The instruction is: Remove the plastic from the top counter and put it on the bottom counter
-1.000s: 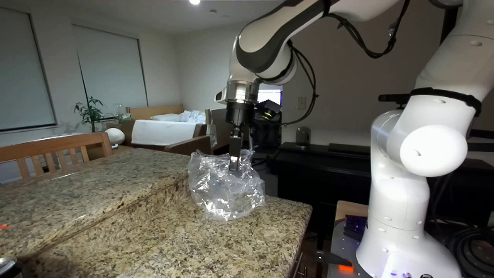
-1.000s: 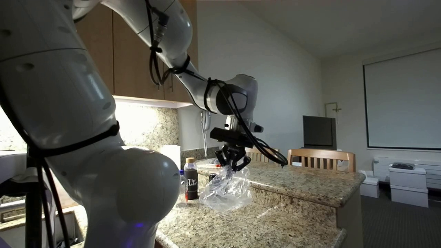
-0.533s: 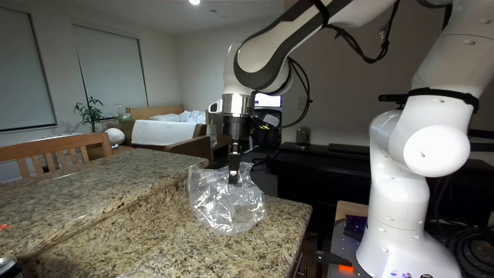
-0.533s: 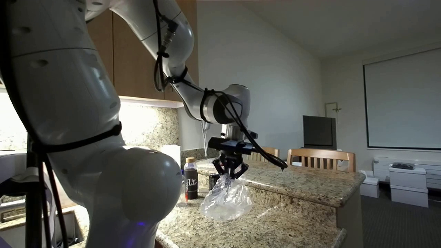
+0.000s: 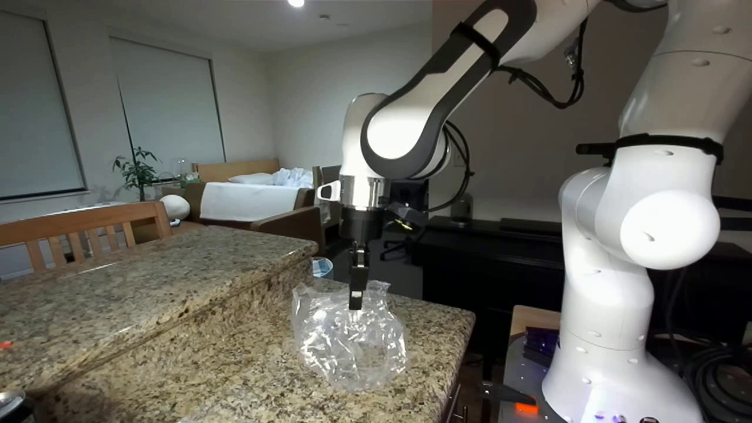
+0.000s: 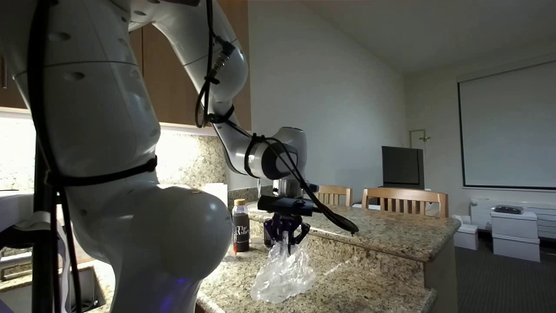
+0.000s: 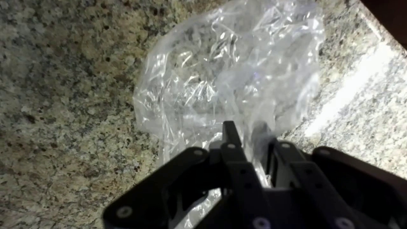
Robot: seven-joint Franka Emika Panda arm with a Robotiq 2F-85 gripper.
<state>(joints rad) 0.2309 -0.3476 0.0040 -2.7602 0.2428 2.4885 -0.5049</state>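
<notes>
A clear, crumpled plastic bag (image 5: 346, 352) hangs down onto the speckled bottom counter (image 5: 247, 376); it shows in both exterior views (image 6: 282, 280). In the wrist view the plastic (image 7: 190, 82) spreads over the granite below the fingers. My gripper (image 5: 355, 301) points straight down over the bottom counter, at the plastic's upper end; it also shows in an exterior view (image 6: 288, 248). In the wrist view the fingers (image 7: 245, 125) stand a little apart, with a strand of plastic between them and plastic over one fingertip. The raised top counter (image 5: 147, 276) runs beside it.
A bottle (image 6: 241, 230) stands on the bottom counter, with a dark can close to the gripper in that view. A can (image 5: 13, 405) stands at the near left corner. The top counter's raised edge (image 6: 373, 245) is beside the gripper. Wooden chairs (image 6: 404, 201) stand behind.
The gripper has moved down with the plastic, from above the top counter's level to low over the bottom counter. The plastic now spreads lower, against the bottom counter.
</notes>
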